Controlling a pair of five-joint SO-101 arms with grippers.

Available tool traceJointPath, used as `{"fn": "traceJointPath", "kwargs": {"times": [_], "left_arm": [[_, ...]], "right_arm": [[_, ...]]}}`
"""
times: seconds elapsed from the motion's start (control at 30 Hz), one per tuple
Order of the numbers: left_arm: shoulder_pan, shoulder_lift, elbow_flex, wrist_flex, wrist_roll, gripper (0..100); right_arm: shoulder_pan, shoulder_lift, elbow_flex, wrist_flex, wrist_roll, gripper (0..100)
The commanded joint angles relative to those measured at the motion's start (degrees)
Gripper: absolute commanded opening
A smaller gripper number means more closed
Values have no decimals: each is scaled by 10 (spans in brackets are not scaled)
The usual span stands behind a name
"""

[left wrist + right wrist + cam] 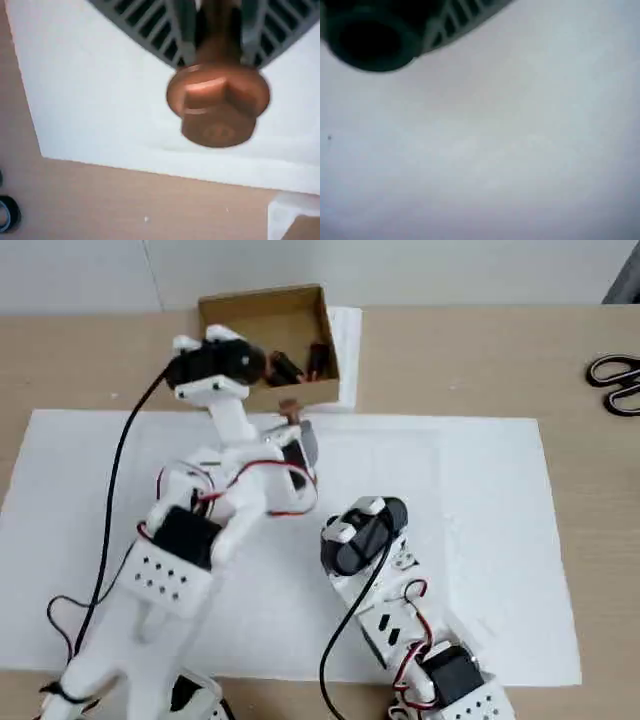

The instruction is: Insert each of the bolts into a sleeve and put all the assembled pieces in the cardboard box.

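Over the far edge of the white paper sheet [480, 540], the left gripper [297, 428] pinched a copper-coloured hex-head bolt [218, 105] near the open brown cardboard box [260, 320].

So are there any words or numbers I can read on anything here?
No text can be read anywhere.
On the copper-coloured hexagonal metal bolt: faint marks on its head, too blurred to read.
On the brown cardboard box and white paper sheet: no print visible.

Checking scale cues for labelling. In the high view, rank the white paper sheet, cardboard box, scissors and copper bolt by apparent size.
1. white paper sheet
2. cardboard box
3. scissors, cut off at the picture's edge, so judged on the visible part only
4. copper bolt, clearly smallest
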Motion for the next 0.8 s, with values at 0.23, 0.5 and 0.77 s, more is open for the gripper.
{"fn": "traceJointPath", "kwargs": {"times": [0.23, 0.5, 0.77], "left_arm": [[35, -47, 62, -18, -1, 6], [64, -51, 75, -33, 19, 6], [65, -52, 121, -89, 18, 6]], "right_arm": [[-4, -7, -4, -15, 5, 3], [-4, -7, -4, -15, 5, 3], [-4, -7, -4, -15, 5, 3]]}}
